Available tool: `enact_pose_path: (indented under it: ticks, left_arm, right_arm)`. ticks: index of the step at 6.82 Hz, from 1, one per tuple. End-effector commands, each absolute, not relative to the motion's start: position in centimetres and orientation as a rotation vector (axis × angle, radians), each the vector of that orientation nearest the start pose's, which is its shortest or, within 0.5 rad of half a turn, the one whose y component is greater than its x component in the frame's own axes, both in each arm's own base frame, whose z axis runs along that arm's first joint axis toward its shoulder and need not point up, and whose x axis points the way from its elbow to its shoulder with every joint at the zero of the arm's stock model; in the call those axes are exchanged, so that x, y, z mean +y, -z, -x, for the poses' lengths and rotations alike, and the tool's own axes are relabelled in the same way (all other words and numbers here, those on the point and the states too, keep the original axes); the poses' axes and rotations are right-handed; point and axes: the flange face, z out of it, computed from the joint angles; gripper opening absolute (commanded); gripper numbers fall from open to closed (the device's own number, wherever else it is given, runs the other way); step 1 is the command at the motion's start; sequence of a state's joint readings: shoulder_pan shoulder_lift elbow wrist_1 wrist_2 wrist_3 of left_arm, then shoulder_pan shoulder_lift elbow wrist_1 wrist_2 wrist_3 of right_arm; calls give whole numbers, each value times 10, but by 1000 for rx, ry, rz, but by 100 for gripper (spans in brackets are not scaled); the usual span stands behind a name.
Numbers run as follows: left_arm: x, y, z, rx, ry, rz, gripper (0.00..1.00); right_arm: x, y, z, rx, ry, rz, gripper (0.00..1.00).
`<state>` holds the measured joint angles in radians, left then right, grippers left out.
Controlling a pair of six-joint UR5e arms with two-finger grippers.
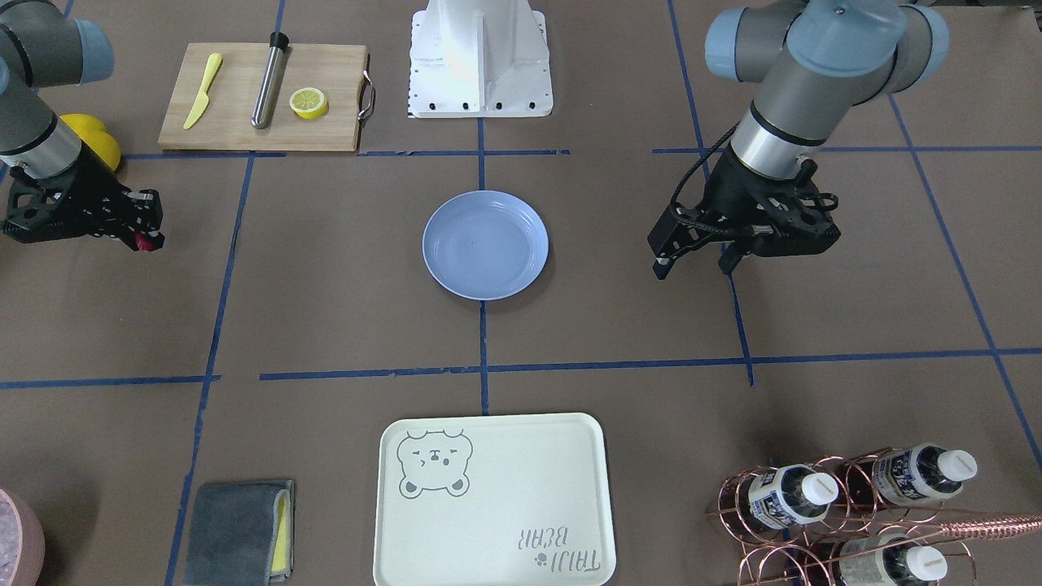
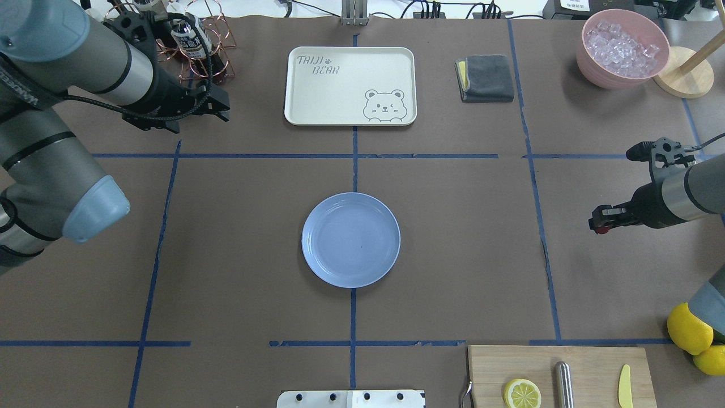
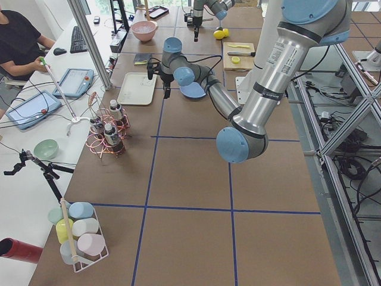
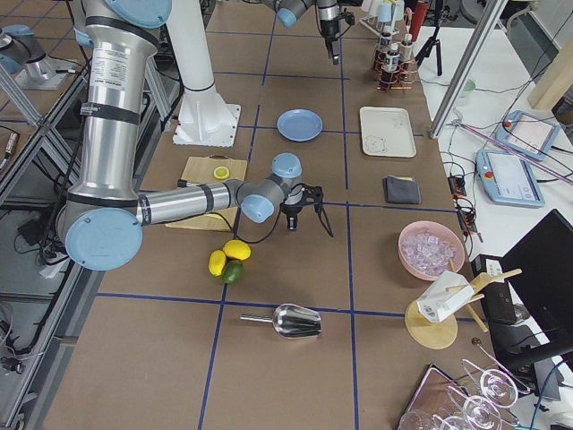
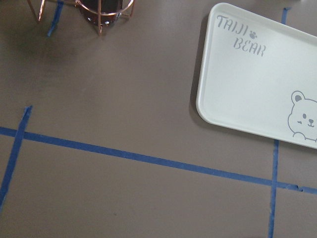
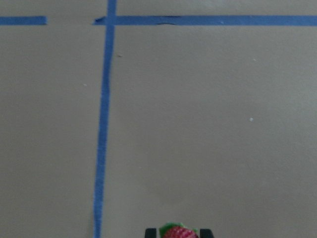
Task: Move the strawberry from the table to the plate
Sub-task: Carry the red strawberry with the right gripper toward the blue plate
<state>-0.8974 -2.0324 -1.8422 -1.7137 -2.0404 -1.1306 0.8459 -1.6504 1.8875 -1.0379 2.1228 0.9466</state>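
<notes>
Closest to the right wrist lens, a tiny dark-red strawberry with a green tip (image 6: 177, 232) is being held above the brown, blue-taped paper surface (image 2: 453, 226), well apart from the round glossy light-blue plate (image 2: 350, 239). Being so small, it could probably be squeezed out or dropped short of the plate if swung quickly. It is being pinched by the right arm's jaws, closed partway onto it. The left arm's jaws are being held apart, grasping nothing.

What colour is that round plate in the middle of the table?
The plate is plain light blue, no pattern; the overhead view shows it best.
</notes>
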Motion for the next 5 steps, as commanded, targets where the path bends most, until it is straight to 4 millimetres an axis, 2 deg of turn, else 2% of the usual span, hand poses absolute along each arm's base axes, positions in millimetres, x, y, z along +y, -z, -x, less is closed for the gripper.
enact_pose_path:
  ticks: [1,2,3,5]
  left_arm:
    - [-549,-317,-261,828,89,-249,100]
    - [-551,-354,-227,769,34,-271,100]
    - [-553,-389,-186,709,-29,-296,100]
    - [-549,-454,-98,605,-119,-325,100]
  right_arm:
    - [-455,-392,295,-972,13,-143,0]
    - [-466,-326,341,-994,-1,-110,0]
    - [-467,-271,387,-985,-17,-86,0]
    - [-450,-224,469,-956,-29,-125,0]
